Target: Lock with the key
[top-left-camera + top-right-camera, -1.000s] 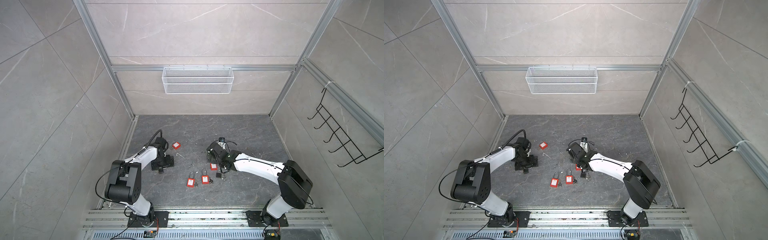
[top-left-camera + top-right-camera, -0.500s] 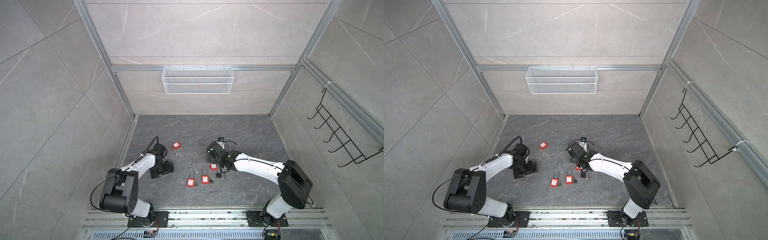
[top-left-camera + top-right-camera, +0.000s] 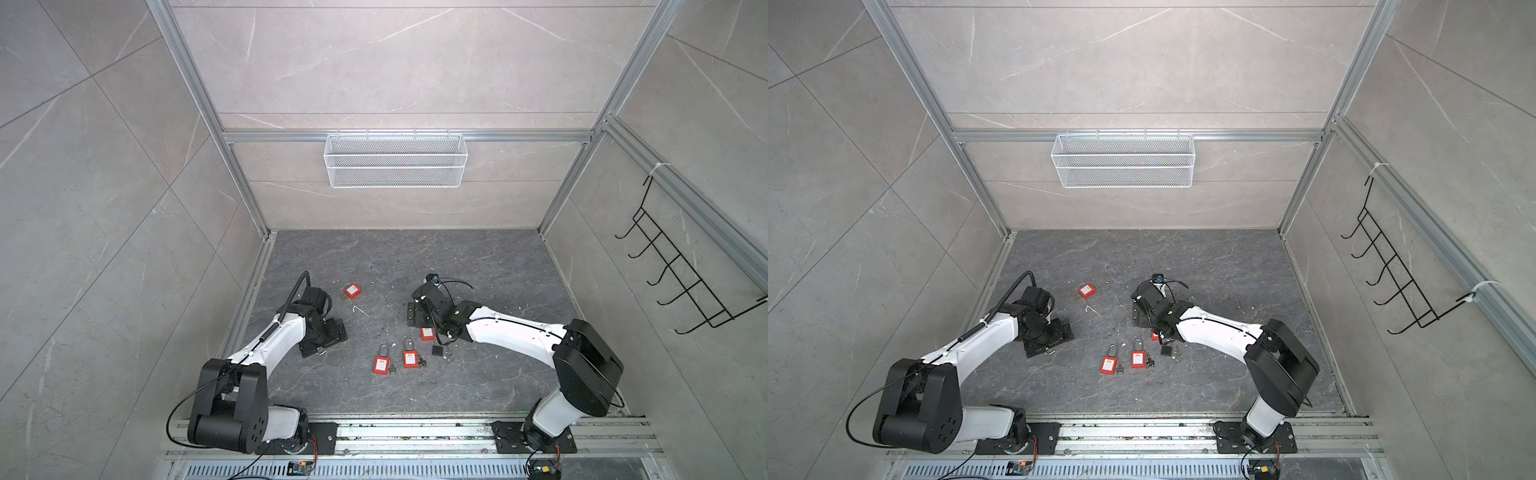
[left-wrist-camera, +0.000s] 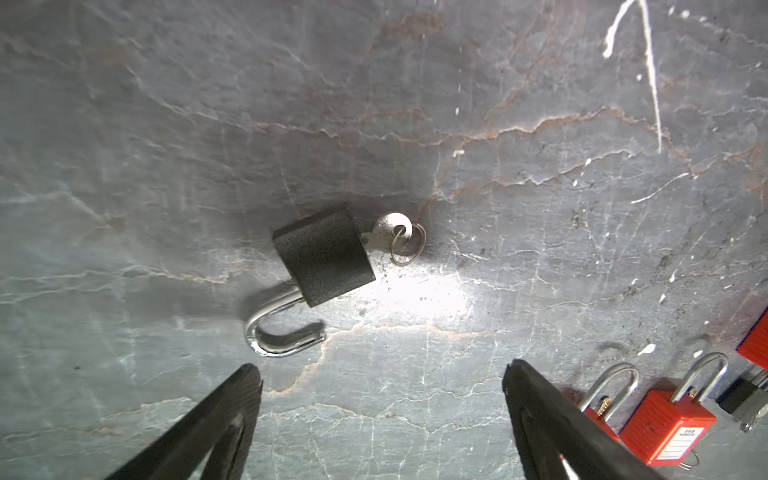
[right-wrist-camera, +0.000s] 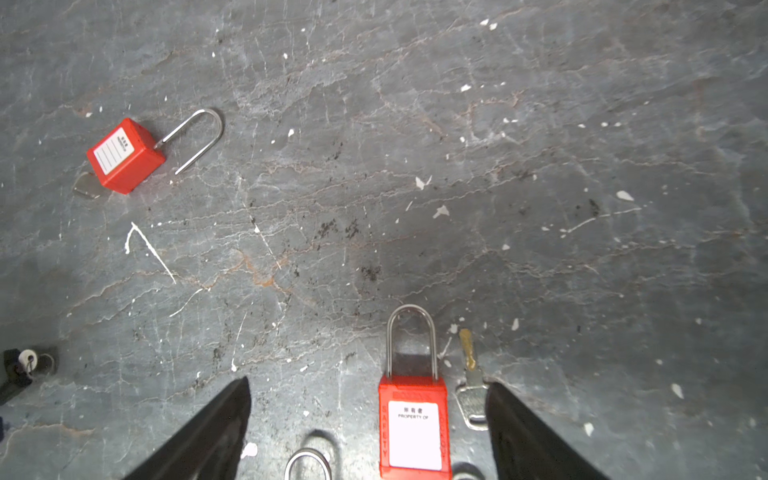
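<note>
A black padlock (image 4: 324, 255) lies on the grey floor with its shackle (image 4: 282, 332) swung open and a silver key (image 4: 392, 230) in its keyhole. My left gripper (image 4: 381, 365) hangs open just short of it, touching nothing. In a top view only the shackle (image 3: 320, 352) peeks out beside the left gripper (image 3: 323, 334). My right gripper (image 5: 369, 382) is open well above a red padlock (image 5: 413, 428) whose shackle is closed. A loose key (image 5: 471, 399) lies beside that padlock.
Two more red padlocks (image 3: 380, 365) (image 3: 410, 358) with keys lie side by side mid-floor, and a small black padlock (image 3: 437, 351) sits to their right. Another red padlock (image 3: 352, 291) with an open shackle lies further back. A wire basket (image 3: 395, 166) hangs on the back wall.
The left gripper has drawn a little toward the front. The right gripper has shifted a little to the left and turned.
</note>
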Motion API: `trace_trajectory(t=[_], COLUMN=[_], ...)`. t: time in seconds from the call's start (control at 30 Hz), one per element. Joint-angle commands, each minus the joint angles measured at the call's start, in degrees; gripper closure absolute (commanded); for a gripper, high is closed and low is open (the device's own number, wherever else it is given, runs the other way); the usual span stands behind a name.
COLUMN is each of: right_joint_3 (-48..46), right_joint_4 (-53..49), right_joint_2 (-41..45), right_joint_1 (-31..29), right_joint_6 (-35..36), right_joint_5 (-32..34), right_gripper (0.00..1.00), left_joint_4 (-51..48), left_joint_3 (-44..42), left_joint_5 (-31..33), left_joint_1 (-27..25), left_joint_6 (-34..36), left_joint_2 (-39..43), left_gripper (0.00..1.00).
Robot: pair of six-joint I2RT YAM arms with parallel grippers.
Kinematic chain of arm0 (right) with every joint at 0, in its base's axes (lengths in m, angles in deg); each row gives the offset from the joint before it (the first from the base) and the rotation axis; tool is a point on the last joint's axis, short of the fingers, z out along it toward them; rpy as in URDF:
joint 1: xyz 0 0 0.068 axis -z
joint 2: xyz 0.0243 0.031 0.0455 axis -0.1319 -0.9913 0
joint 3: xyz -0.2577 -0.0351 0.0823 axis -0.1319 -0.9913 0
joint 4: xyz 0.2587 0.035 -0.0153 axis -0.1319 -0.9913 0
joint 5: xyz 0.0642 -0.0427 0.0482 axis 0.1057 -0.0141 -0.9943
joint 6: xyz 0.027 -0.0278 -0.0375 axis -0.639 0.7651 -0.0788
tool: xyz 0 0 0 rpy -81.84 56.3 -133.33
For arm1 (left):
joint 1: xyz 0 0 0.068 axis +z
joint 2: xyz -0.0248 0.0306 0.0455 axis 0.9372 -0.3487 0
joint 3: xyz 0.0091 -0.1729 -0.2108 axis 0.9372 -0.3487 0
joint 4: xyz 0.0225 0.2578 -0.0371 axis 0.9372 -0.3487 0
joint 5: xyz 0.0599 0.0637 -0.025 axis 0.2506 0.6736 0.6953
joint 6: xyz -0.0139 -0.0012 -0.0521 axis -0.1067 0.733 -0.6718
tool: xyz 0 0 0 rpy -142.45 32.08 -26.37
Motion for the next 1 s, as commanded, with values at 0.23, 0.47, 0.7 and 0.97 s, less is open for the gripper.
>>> trace_trajectory(t=[0.23, 0.47, 0.7, 0.97], right_joint_3=[2.5, 2.8, 3.9, 4.4], right_joint_4=[0.1, -0.1, -0.9, -1.3], right_joint_2=[-2.2, -2.5, -3.5, -3.9], right_joint_1=[-0.4, -0.4, -0.4, -0.4], right_joint_6=[2.1, 2.0, 2.3, 2.2], right_joint_5=[-2.3, -2.3, -2.5, -2.6], right_gripper=[0.12, 0.13, 0.14, 0.15], left_joint_4=[-3.1, -0.7, 1.3, 3.2], left_joint_3=[6.2, 7.4, 7.8, 8.6], left_joint_5=[4.9, 4.9, 2.5, -0.2], left_joint_1=[0.0, 0.0, -0.1, -0.6], left_joint_6=[3.7, 4.8, 6.4, 8.9], left_joint_2=[-3.8, -9.4, -12.6, -14.7], left_gripper=[0.06, 0.08, 0.10, 0.13])
